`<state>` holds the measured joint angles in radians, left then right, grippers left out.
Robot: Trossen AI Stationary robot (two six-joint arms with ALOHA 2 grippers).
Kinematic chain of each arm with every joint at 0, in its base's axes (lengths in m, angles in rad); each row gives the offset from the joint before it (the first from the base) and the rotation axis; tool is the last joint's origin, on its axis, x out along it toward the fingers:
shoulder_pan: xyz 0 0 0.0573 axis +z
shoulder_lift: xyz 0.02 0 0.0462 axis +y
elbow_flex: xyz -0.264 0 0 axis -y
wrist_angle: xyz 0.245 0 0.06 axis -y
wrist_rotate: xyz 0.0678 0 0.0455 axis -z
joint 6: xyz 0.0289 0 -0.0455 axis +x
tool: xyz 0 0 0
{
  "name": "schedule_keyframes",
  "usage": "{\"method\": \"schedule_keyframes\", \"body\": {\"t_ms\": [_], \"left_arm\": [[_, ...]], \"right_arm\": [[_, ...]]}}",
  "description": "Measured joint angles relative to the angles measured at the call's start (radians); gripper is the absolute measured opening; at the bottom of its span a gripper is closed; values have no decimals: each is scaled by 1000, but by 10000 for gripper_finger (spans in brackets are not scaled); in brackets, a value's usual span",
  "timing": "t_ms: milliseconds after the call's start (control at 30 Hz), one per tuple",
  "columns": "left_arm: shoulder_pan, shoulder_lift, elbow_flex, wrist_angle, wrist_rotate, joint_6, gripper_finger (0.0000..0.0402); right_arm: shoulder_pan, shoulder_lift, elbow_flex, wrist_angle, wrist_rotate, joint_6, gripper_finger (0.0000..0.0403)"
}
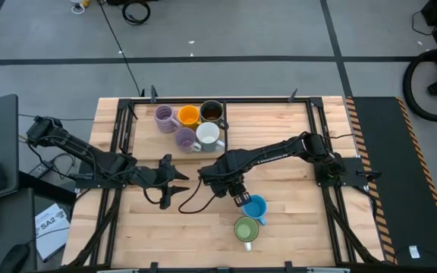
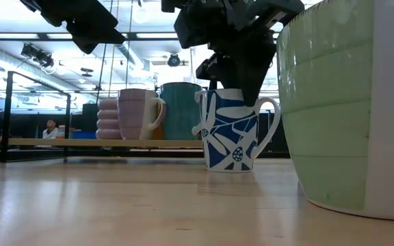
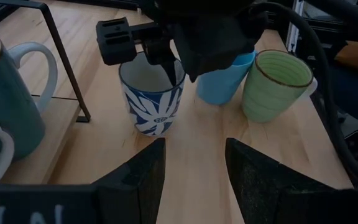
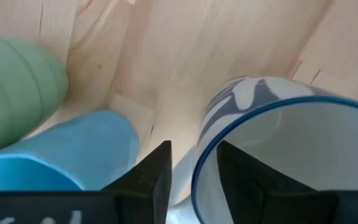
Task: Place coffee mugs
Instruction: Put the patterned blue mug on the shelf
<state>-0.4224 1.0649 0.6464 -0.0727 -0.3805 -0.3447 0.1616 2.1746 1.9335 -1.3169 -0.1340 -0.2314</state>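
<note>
A white mug with a blue pattern [image 2: 230, 133] stands upright with its base on the wooden table, beside a blue mug [image 1: 255, 207] and a green mug [image 1: 246, 229]. My right gripper [image 4: 194, 180] points down over the patterned mug. It is open, with one finger inside the mug, the other outside, and the rim [image 4: 253, 115] between them with a gap on each side. My left gripper [image 3: 194, 168] waits open to the table's left, facing these mugs. Several more mugs, purple [image 1: 165, 117], orange [image 1: 188, 115], dark [image 1: 212, 111] and white [image 1: 208, 134], stand together at the far edge.
A black metal frame [image 1: 124, 121] runs round the table top, and one of its thin legs [image 3: 67, 62] stands near the patterned mug. The far mugs stand on a low wooden shelf [image 2: 101, 143]. A black cable [image 1: 196, 199] lies between the two grippers. Bare wood lies near the left front.
</note>
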Motion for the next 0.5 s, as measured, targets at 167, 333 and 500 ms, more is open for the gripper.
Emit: {"method": "schedule_keyframes", "body": {"t_ms": [167,333,500], "left_arm": [[0,0,0,0,0,0,174],[0,0,0,0,0,0,174],[0,0,0,0,0,0,174]], "right_arm": [[0,0,0,10,0,3,149],[0,0,0,10,0,4,149],[0,0,6,-4,1,1,150]]}}
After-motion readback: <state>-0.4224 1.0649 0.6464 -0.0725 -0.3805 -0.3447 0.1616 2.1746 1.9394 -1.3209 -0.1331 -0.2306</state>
